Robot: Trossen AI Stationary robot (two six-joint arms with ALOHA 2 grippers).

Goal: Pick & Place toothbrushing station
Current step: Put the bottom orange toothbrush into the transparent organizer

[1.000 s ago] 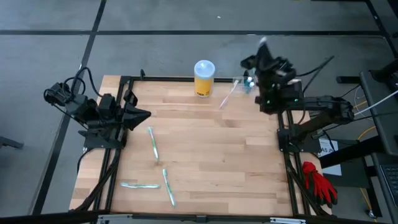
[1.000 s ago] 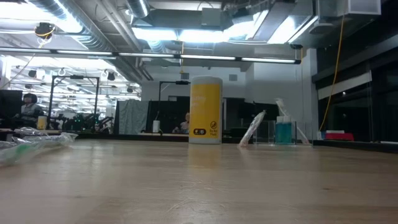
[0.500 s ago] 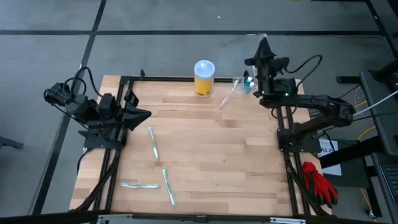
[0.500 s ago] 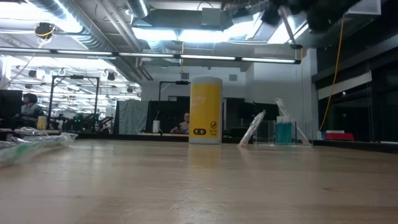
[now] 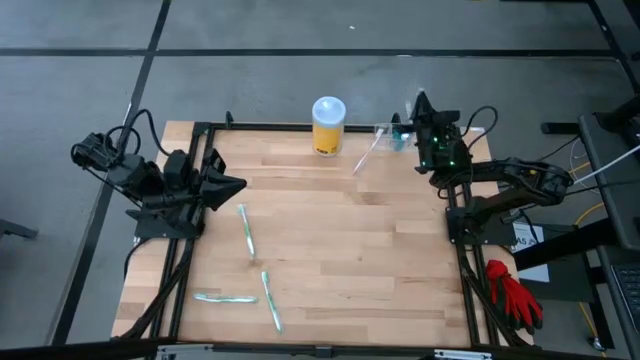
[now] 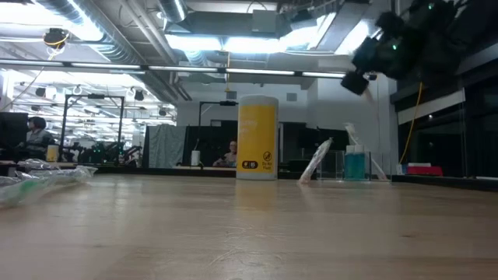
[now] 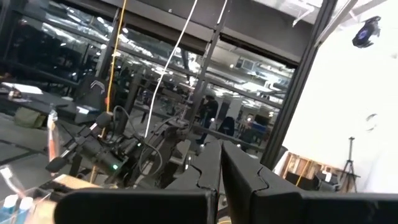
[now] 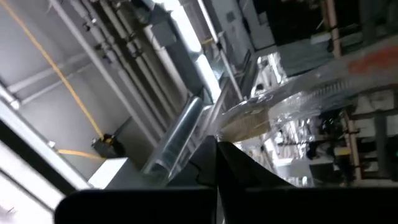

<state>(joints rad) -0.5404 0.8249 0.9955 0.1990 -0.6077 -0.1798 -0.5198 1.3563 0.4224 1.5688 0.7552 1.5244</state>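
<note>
Overhead: station (image 5: 392,135) sits right of the canister (image 5: 328,124); right gripper (image 5: 421,101), pinched shut on a wrapped toothbrush, hangs just beyond it, far nearer than the left gripper (image 5: 232,184), also shut. Table level: station (image 6: 348,163) stands below that gripper (image 6: 359,80).

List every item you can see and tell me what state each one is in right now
Clear holder: upright at the table's far edge, a toothbrush leaning out.
Yellow canister: upright, white lid on.
Wrapped toothbrushes: lying flat on the table.
Right tool: shut on a wrapped toothbrush, raised beside the holder.
Left tool: shut, empty, at the left edge.
</note>
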